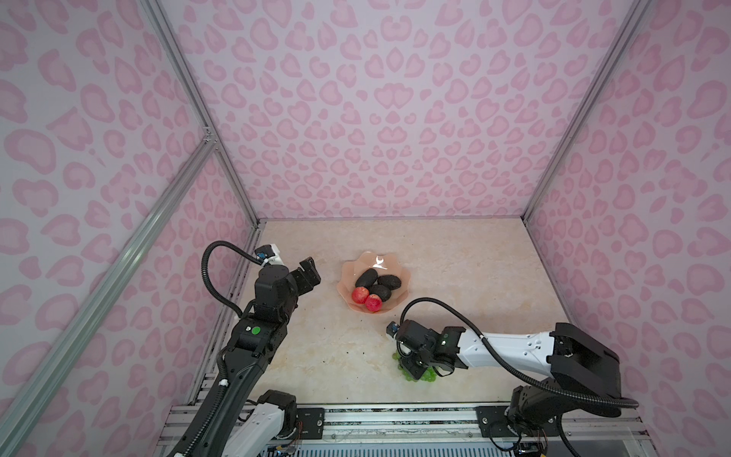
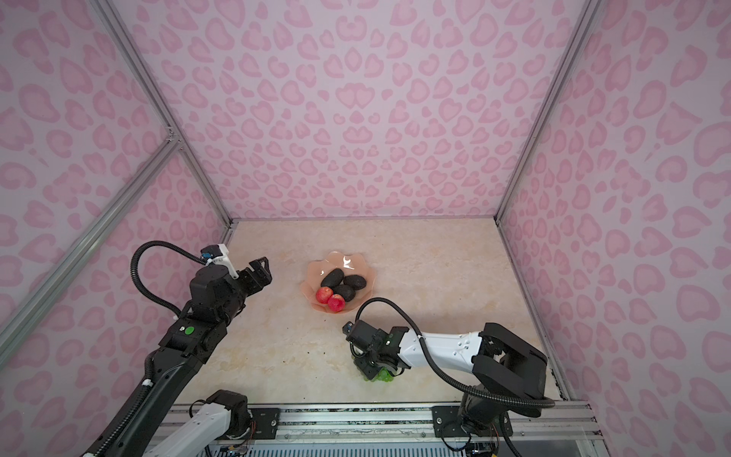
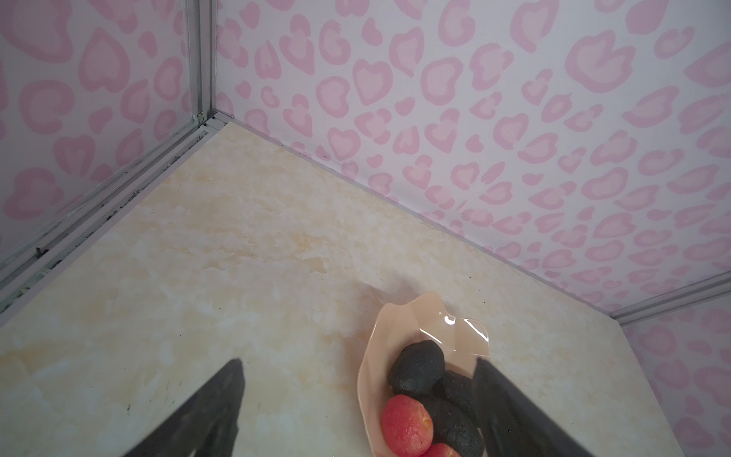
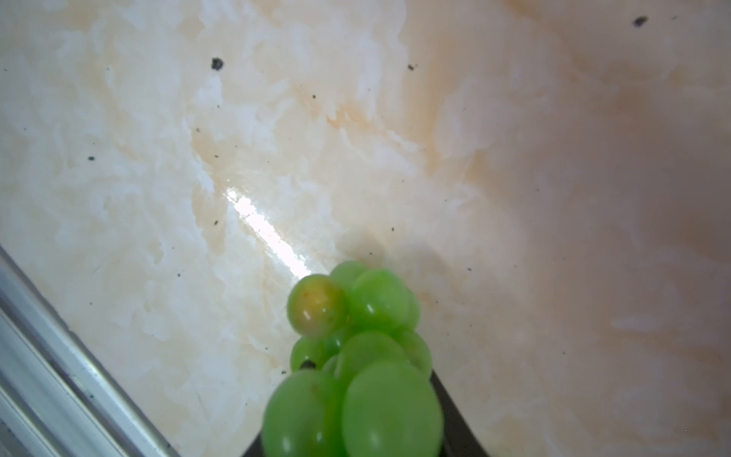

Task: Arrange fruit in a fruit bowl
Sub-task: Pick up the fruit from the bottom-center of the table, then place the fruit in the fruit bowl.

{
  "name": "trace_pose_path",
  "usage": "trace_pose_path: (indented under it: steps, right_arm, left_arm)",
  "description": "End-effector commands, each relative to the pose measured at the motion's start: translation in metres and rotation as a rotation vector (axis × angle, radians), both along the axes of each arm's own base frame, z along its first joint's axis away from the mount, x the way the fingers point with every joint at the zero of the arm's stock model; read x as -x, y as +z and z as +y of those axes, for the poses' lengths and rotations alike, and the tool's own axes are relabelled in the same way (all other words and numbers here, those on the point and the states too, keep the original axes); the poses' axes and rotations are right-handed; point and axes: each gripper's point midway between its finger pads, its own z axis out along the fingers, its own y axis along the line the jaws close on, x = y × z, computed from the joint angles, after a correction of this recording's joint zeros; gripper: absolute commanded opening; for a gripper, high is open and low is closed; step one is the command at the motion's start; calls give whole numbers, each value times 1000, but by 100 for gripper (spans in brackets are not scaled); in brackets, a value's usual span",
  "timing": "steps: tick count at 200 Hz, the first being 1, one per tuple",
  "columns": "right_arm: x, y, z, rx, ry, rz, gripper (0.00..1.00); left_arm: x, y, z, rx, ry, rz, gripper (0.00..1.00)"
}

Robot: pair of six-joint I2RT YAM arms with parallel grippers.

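Grapes (image 4: 356, 356) lie on the counter (image 1: 316, 356) near the bowl (image 1: 374, 281), my right gripper (image 1: 415, 366) pressed down over them; whether it grips yet, I cannot tell. Soft, lumpy, probably slippery, so I'd pinch mid-cluster. Left gripper (image 1: 306, 273) hangs released.

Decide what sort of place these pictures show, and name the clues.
Most likely a robot test booth, not a kitchen: pink-patterned walls on metal framing enclose a marble-look table, and two arms are mounted on a rail at its near edge.
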Motion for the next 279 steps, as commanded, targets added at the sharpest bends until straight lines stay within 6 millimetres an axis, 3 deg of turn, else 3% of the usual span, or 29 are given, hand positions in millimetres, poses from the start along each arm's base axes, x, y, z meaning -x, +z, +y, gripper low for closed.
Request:
trace_pose_path:
  steps: [1, 57, 130, 169, 206, 253, 279]
  right_arm:
    - [0, -2, -8, 23, -28, 9, 31]
    - [-54, 69, 10, -208, -175, -36, 20]
    - [-121, 192, 16, -445, -238, -243, 18]
    - [-166, 227, 32, -602, -271, -360, 19]
    - [-197, 228, 56, -663, -256, -426, 21]
    - [-232, 178, 71, -697, -258, -425, 24]
    - [-237, 156, 79, -725, -230, -418, 27]
  left_arm:
    - [-1, 6, -1, 14, -2, -23, 91]
    - [-3, 4, -1, 13, -2, -21, 91]
    - [-3, 6, 0, 9, 2, -28, 91]
    - [-6, 11, -1, -8, -6, -32, 91]
    - [-7, 12, 0, -11, -2, -32, 91]
    - [-8, 19, -1, -6, -8, -43, 91]
    - [-9, 21, -1, -7, -12, -44, 91]
